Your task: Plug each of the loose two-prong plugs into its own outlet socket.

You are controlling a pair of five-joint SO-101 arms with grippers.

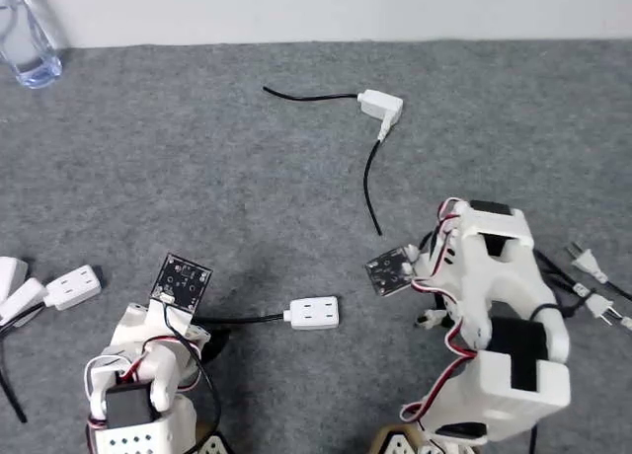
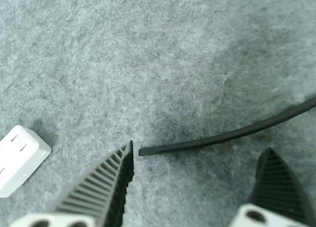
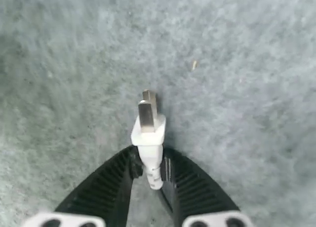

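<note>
On the grey counter (image 1: 247,178): right hand (image 3: 148,155) clenched on a two-prong plug (image 3: 148,121), prongs forward; left hand (image 2: 200,150) released above a black cable (image 2: 232,133). Nearest socket (image 1: 314,313) lies between my arms. I should square prongs to slots, push straight. Count: five sockets sure; two loose plugs (image 1: 590,264) beside my right arm.

open grey felt (image 1: 197,158) spreads across the middle of the table, also ahead of the plug (image 3: 148,128) pinched in the right gripper (image 3: 149,155). between the arms lies a white socket block (image 1: 314,313), its black cord (image 1: 247,319) running to the left arm (image 1: 148,375), its free end between the spread fingers of the left gripper (image 2: 200,150). farther out a joined plug and socket (image 1: 382,107) trails a second cord (image 1: 365,183) toward the right arm (image 1: 494,276). three sockets (image 1: 71,286) crowd the left edge, loose plugs (image 1: 591,264) the right, a bottle (image 1: 28,39) the far left corner.
</note>
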